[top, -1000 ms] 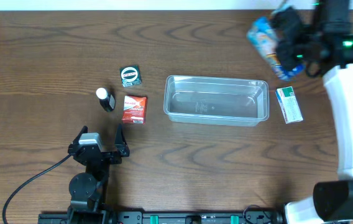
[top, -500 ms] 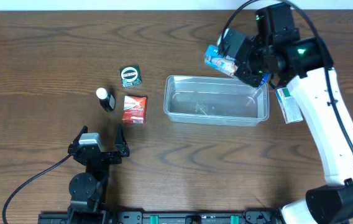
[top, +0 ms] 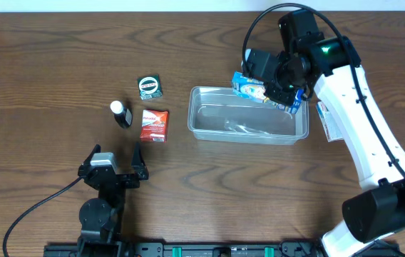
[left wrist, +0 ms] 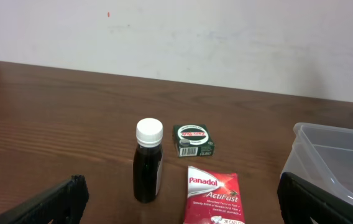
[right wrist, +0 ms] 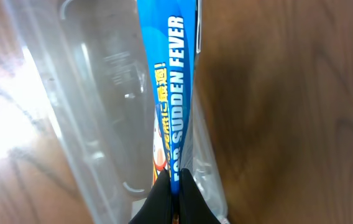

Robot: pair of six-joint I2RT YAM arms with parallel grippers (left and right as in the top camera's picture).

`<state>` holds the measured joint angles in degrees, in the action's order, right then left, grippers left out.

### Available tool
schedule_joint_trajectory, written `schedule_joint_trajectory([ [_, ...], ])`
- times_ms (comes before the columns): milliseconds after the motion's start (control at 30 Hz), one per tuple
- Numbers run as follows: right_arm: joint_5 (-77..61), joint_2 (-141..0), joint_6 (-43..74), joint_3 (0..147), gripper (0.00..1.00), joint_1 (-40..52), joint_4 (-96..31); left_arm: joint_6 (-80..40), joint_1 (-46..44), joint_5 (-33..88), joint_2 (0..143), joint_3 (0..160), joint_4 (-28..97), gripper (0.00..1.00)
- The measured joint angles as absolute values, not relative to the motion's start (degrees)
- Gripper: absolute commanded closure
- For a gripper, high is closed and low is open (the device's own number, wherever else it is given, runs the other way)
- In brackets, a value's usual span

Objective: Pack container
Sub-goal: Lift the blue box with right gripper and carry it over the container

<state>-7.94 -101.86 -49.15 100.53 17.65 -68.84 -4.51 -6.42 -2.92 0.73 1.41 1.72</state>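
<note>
Pinching blue packet (top: 251, 87), right jaws above container (top: 192, 118)

A: How many boxes do you count?
B: Two: one small dark-green box (top: 149, 86) and one green-and-white box (top: 326, 123).
A: Packets?
B: Two as well: one red Panadol ActiFast packet (top: 154, 125) and one blue packet (top: 247, 86) printed "for sudden fever".
A: Bottles and bins?
B: One dark bottle (top: 120, 113) with a white cap, and one clear plastic container (top: 209, 114).

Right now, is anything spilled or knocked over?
Nothing stands out. The bottle stands upright, the container sits flat, and the right gripper holds the blue packet over its rim.
</note>
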Motion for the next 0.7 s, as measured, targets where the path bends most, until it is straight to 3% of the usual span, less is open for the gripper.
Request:
schedule_joint_trajectory([
  [700,-7.55,-101.97,-52.88,88.27,0.98,17.65,-58.17,-4.51,-6.42,-2.92,0.73,1.41,1.72,0.02],
])
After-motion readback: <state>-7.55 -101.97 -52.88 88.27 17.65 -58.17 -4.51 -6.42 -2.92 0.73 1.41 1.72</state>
